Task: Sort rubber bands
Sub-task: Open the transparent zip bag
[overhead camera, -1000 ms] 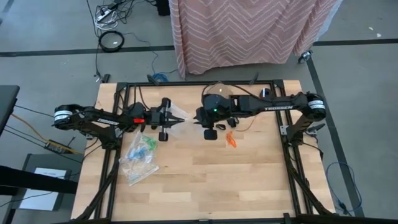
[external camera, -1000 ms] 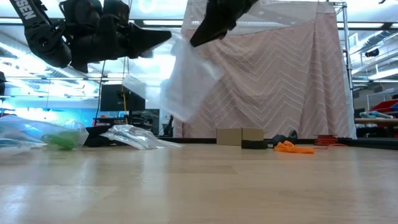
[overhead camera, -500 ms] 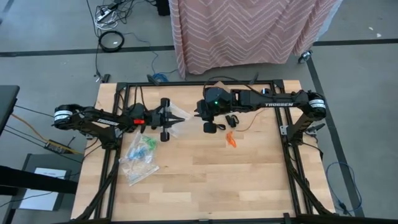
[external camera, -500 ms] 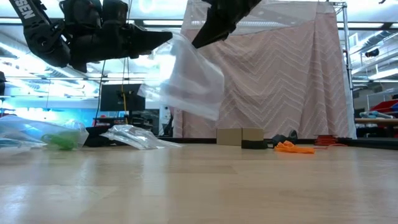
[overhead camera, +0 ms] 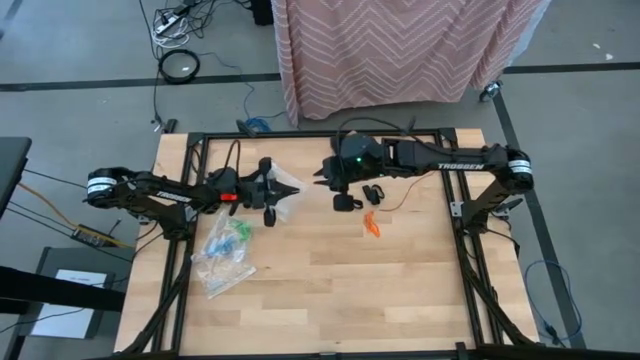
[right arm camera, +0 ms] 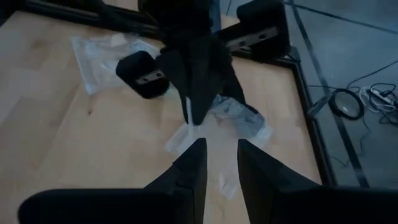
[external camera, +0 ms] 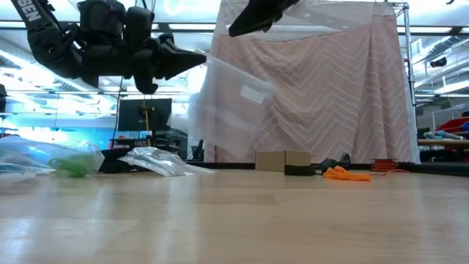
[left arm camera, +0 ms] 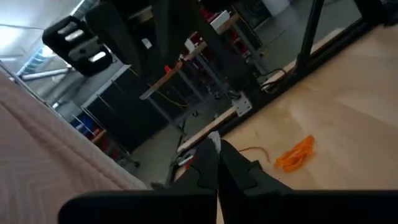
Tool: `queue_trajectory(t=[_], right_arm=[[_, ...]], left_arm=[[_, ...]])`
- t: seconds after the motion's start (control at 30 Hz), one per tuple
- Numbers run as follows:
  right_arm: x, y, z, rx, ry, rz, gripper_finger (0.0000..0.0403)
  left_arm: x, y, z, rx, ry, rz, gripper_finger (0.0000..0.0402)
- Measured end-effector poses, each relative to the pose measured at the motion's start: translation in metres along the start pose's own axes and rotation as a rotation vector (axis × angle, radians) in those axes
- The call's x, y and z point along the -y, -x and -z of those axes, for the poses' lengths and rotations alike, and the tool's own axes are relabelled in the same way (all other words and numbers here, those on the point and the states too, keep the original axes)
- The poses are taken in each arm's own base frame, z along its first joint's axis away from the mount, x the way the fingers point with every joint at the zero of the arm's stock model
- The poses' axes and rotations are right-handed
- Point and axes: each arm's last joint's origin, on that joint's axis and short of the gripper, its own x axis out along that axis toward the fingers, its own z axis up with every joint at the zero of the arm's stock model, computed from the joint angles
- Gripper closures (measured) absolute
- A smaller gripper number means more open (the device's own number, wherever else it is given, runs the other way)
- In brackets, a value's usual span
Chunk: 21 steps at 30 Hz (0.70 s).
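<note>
My left gripper (external camera: pixel 199 59) points level toward the table's right, high above the wood, and is shut on a clear plastic bag (external camera: pixel 233 103) that hangs beneath it. My right gripper (external camera: pixel 236 29) stands open above and to the right of the bag, and I see nothing between its fingers (right arm camera: pixel 194 163). A small heap of orange rubber bands (overhead camera: pixel 372 225) lies on the table under the right arm, also seen in the left wrist view (left arm camera: pixel 296 153). Green and blue rubber bands (overhead camera: pixel 232 236) lie inside clear bags at the left. My left gripper pinches the clear bag's upper edge (left arm camera: pixel 214 138) between its two shut fingers. The fingers come level from the table's left. The bag hangs slanted below them (external camera: pixel 242 117), clear of the table.
Several clear bags (overhead camera: pixel 222 255) lie on the table's near left, seen low as a heap (external camera: pixel 157 161). A black frame (overhead camera: pixel 320 133) runs round the table. A pink-patterned cloth (external camera: pixel 330 88) hangs behind the far edge. Bare wood (overhead camera: pixel 330 290) fills the near half.
My left gripper has rolled about its own pointing line while staying in place. The bag has swung with it, still slanted, its broad face now showing flatter. My right gripper has gone up and a little toward the far edge, away from the bag.
</note>
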Motion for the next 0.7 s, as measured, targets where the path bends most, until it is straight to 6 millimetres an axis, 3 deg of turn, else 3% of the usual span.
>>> queue_trajectory(t=[0.3,0.7], right_arm=[[-0.001,-0.001,0.002,-0.023,0.029,-0.004,0.0326],[-0.008,-0.002,0.007,-0.062,0.038,-0.031,0.0326]], left_arm=[[-0.001,-0.012,-0.017,0.055,-0.147,-0.003,0.0400],[0.001,-0.013,-0.018,0.015,-0.200,-0.032,0.0398]])
